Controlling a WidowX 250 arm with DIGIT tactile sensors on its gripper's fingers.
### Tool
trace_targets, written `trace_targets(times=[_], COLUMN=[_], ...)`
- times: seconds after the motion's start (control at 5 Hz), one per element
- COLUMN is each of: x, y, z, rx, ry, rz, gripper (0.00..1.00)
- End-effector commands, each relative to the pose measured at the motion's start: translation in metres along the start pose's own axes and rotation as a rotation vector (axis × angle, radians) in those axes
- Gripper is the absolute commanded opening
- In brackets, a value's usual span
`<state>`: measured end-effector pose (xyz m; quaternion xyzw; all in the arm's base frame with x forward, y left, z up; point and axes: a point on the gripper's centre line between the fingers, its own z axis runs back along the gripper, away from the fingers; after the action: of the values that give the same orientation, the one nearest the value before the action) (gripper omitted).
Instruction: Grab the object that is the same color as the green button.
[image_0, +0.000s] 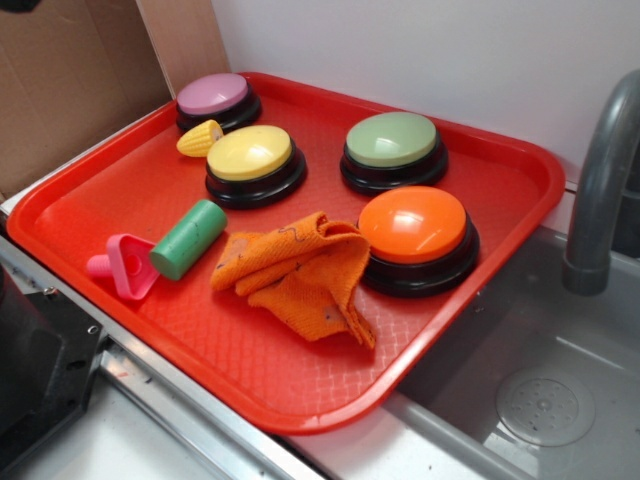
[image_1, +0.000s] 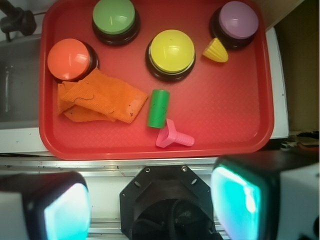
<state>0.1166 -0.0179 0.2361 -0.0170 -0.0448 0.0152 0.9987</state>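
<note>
A red tray (image_0: 120, 190) carried all items. The green button (image_0: 393, 150) sat toward the tray's rear, beside the yellow button (image_0: 252, 165), with the orange button (image_0: 415, 238) and purple button (image_0: 217, 101) also present. An orange cloth (image_0: 295, 270) lay crumpled against the orange button. The green cylinder (image_0: 188, 238) lay on its side, touching the pink funnel toy (image_0: 122, 265). The hand (image_1: 150, 202) stood open, off the tray, gripping nothing.
</note>
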Motion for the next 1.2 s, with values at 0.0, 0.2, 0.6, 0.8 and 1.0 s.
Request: trace_targets(times=[0.0,0.2,0.6,0.8,1.0], x=[0.0,0.017,0.039,0.05,0.054], y=[0.0,0.002,0.01,0.019,0.022], z=[0.0,-0.037,-0.113,-0.152,-0.178], rx=[0.0,0.033,0.02,0.023,0.037], ry=[0.0,-0.011,-0.037,-0.033,0.0], rz=[0.0,-0.027,0.024,0.13,0.178], gripper=[1.0,1.0,1.0,1.0,1.0])
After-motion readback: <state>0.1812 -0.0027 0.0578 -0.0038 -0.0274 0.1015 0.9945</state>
